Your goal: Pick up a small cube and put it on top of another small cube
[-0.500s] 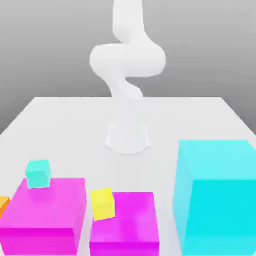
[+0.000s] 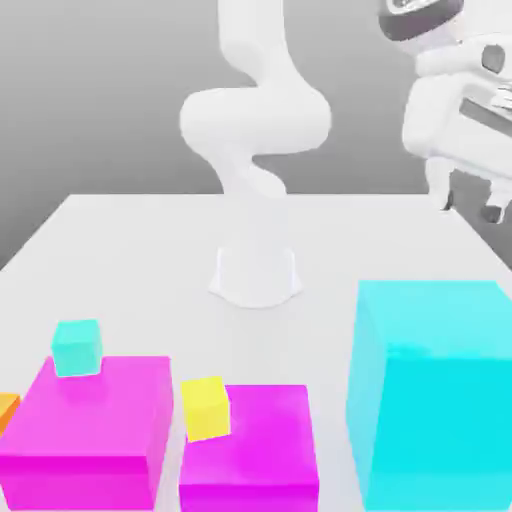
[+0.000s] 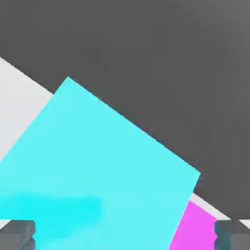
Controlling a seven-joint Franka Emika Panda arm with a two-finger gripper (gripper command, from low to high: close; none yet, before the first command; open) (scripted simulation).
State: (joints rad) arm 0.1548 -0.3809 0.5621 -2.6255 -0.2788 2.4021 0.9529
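**Gripper open, high above large cyan block; blue cube not located**

The white robot arm [image 2: 255, 120] rises from its round base at the centre of the white table [image 2: 130, 250]. Its two-finger gripper [image 2: 470, 205] hangs in the air at the exterior view's upper right, fingers spread wide with nothing between them. In the hand view the dark fingertips [image 3: 17, 233] stand far apart, and the top face of the large cyan block [image 2: 435, 385] lies below them.

On the table, the cyan block sits at the exterior view's right. Two magenta blocks occupy the front: a larger magenta block [image 2: 95, 430] at the left and a second magenta block [image 2: 250, 455] beside it. A small teal cube [image 2: 77, 347] rests on the larger magenta block. A small yellow cube [image 2: 205, 408] sits tilted at the second magenta block's far left corner. An orange object [image 2: 6, 408] shows at the left edge.

The position of the small deep-blue cube cannot be told.
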